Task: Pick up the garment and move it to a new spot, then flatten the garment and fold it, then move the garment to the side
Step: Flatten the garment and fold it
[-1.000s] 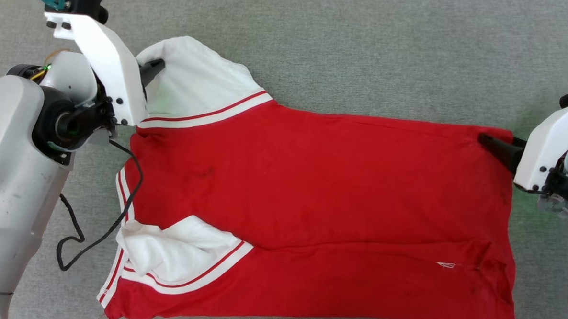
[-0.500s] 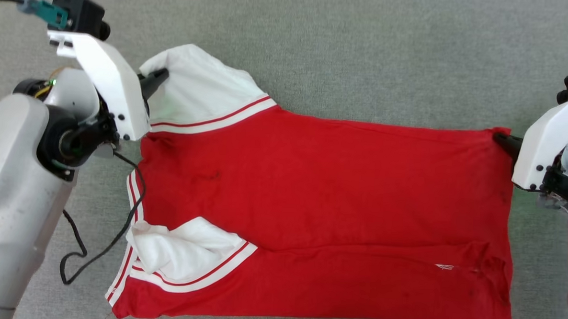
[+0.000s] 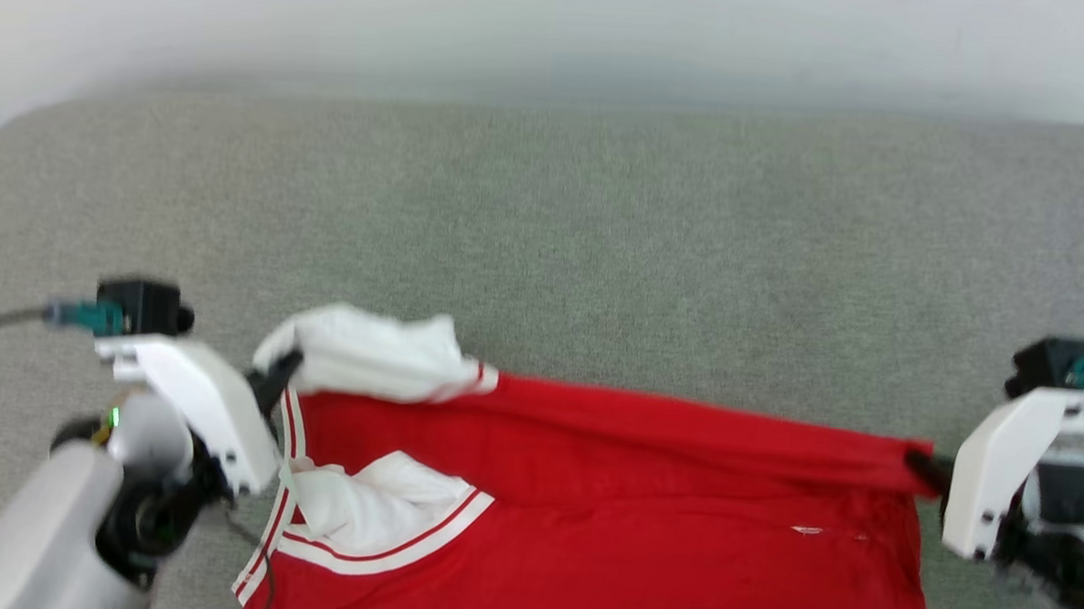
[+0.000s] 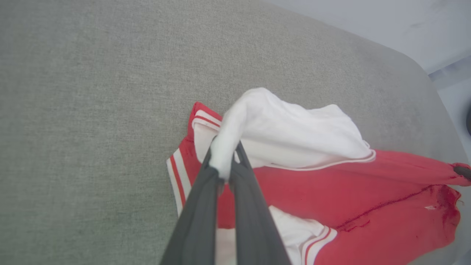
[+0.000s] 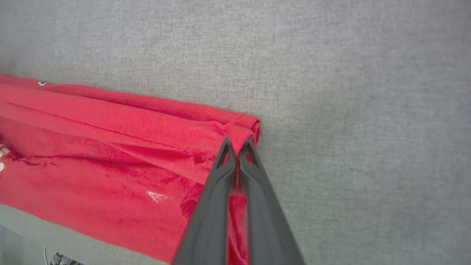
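Note:
The garment point(image 3: 606, 509) is a red jersey with white sleeves and striped trim, lying across the grey surface near its front edge. No lettering shows on the upturned side. My left gripper point(image 3: 275, 377) is shut on the far white sleeve point(image 4: 279, 129), lifting it clear of the surface. At the other end my right gripper point(image 3: 921, 467) is shut on the far red hem corner point(image 5: 243, 129), also raised. The far long edge hangs taut between the two grippers. A second white sleeve point(image 3: 373, 503) lies bunched on the red body.
A wide grey fabric surface point(image 3: 544, 250) stretches beyond the garment to a pale wall. Its rounded far corner point(image 4: 412, 62) appears in the left wrist view. A black cable point(image 3: 248, 539) hangs by my left arm.
The head camera has tilted up, so the whole picture shifted down. Both grippers have raised the garment's far edge off the surface, and the body now slopes down toward me.

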### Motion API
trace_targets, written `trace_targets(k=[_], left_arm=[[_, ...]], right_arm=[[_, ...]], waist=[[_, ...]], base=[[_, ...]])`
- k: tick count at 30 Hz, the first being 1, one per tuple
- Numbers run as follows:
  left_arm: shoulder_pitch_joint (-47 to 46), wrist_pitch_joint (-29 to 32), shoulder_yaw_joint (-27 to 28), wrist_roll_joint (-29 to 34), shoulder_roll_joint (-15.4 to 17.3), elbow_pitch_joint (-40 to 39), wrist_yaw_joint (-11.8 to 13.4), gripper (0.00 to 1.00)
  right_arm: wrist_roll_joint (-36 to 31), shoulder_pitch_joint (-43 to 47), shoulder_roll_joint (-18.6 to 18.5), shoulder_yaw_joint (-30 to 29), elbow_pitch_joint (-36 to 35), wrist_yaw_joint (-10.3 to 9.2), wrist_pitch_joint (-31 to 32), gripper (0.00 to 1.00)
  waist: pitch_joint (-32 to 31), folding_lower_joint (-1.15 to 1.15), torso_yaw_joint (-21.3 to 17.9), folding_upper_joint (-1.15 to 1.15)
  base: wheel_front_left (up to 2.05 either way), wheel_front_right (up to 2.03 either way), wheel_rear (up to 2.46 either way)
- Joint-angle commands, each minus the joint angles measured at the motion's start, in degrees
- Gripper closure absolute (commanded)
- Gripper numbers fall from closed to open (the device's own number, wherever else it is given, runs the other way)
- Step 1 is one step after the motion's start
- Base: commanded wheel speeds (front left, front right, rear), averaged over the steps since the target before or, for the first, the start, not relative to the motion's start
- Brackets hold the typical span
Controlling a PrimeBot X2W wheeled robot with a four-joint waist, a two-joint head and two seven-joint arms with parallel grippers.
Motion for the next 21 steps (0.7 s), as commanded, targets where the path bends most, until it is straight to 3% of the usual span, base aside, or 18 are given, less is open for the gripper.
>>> trace_targets(k=[1,7,8,9,10,11,16,21], left_arm=[[4.41,-1.54,0.45,-0.6,0.03,-0.96,1.07,1.0],[15.27,-4.37,0.73,-3.14,-1.6,-2.87,3.17,1.0],[16.62,-4.15,0.46,-3.44,-1.88,-2.86,3.43,0.99],[16.62,-4.15,0.46,-3.44,-1.88,-2.86,3.43,0.99],[17.72,-4.29,0.3,-3.66,-1.96,-2.88,3.61,0.71],[18.52,-4.5,0.21,-3.99,-2.12,-2.95,3.67,0.0],[21.77,-6.81,-0.1,-2.87,-2.62,-2.87,4.39,0.0],[21.99,-13.5,0.22,1.02,-2.56,-3.42,3.99,0.0]], right_arm=[[0.62,3.28,0.8,0.09,-0.75,-0.04,-0.53,1.0],[1.6,10.3,2.67,-1.1,-2.07,-0.03,-3.01,1.0],[1.41,11.04,2.57,-1.13,-2.14,-0.04,-3.71,0.9],[1.41,11.04,2.57,-1.13,-2.14,-0.04,-3.71,0.9],[1.43,11.77,2.7,-1.24,-2.18,-0.04,-4.62,0.57],[1.51,12.51,2.97,-1.42,-1.92,-0.04,-5.4,0.0],[1.93,15.28,3.35,-0.95,-1.44,-0.03,-8.7,0.0],[2.46,17.44,2.8,-1.09,-4.33,-0.03,-10.86,0.0]], waist=[[-2.34,0.0,-0.29,0.0],[-3.61,0.0,-0.86,0.0],[-3.7,0.0,-0.94,0.0],[-3.7,0.0,-0.94,0.0],[-3.77,0.0,-1.03,0.0],[-3.84,0.0,-1.14,0.0],[-4.85,0.0,-1.55,0.0],[-6.63,0.0,-2.09,0.0]], base=[[0.0,0.0,0.0],[0.0,0.0,0.0],[0.0,0.0,0.0],[0.0,0.0,0.0],[0.0,0.0,0.0],[0.0,0.0,0.0],[0.0,0.0,0.0],[0.0,0.0,0.0]])
